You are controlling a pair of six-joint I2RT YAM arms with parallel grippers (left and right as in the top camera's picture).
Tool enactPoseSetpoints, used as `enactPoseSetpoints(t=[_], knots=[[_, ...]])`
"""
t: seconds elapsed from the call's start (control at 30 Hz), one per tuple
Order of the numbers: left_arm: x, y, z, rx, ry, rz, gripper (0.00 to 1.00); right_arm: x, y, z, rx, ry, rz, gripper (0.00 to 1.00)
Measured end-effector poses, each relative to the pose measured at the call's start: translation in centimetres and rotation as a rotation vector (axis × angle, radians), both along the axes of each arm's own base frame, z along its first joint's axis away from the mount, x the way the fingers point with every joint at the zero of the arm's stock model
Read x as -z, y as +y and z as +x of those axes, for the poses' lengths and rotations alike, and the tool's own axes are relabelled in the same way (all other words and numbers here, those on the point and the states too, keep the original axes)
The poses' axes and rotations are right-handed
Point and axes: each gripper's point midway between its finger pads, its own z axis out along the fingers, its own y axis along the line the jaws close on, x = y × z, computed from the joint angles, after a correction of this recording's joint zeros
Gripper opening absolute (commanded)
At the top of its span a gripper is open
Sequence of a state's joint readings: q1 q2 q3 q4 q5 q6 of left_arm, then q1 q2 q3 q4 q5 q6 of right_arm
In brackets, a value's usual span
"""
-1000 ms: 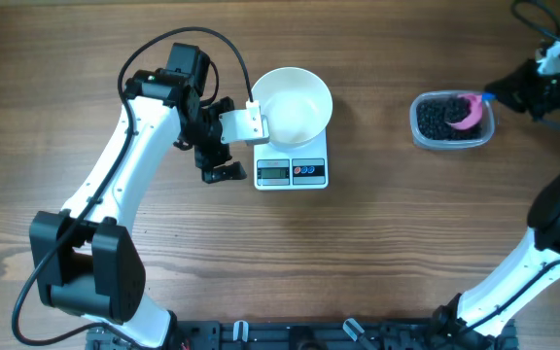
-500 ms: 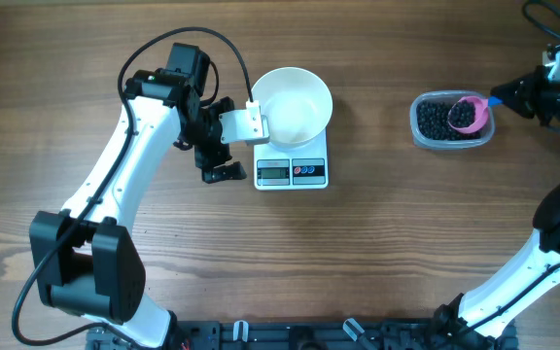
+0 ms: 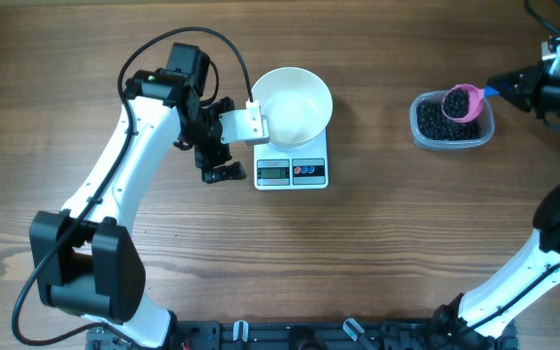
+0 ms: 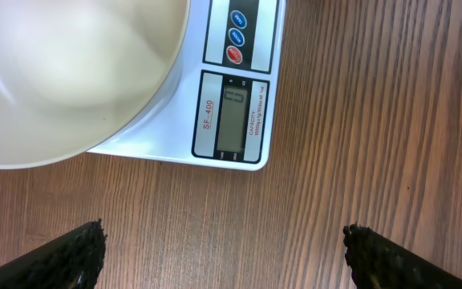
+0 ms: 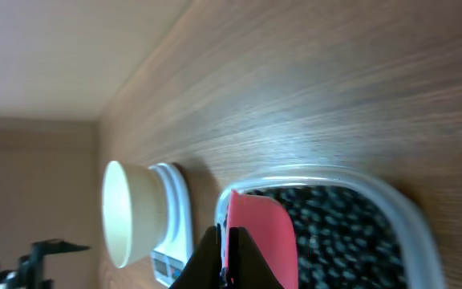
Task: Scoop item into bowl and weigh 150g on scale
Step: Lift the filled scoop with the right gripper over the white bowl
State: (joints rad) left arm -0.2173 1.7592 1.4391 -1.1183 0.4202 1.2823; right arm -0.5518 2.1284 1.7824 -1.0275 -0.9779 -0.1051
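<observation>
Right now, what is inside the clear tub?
Black beans lie in the tub; the pink scoop, gripped by the right gripper, hangs over its upper right, loaded with beans. What lies under the scoop is hidden.

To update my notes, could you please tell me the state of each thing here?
bowl: empty, on the scale.
scale: carrying bowl, reading illegible.
tub: open, holds beans.
scoop: loaded with beans, over tub.
left gripper: open, empty.
right gripper: shut on scoop.
</observation>
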Motion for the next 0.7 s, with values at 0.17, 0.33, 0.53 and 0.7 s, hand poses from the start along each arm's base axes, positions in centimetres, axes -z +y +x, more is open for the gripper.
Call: enactPoseSetpoints(t=[0.17, 0.33, 0.53, 0.7], knots=[[0.0, 0.0, 0.0, 0.0, 0.0, 0.0, 1.0, -0.8, 0.1, 0.6, 0.03, -0.006, 0.061, 0.04], [0.0, 0.0, 0.0, 0.0, 0.0, 0.0, 1.0, -1.8, 1.5, 2.1, 0.026, -0.036, 0.105, 0.04], [0.0, 0.0, 0.0, 0.0, 0.0, 0.0, 1.0, -2.5, 6.6, 4.1, -0.064, -0.067, 0.12, 0.04], [0.0, 0.0, 0.0, 0.0, 0.0, 0.0, 1.0, -4.0, 12.1, 5.7, -0.176, -0.145, 0.149, 0.04]])
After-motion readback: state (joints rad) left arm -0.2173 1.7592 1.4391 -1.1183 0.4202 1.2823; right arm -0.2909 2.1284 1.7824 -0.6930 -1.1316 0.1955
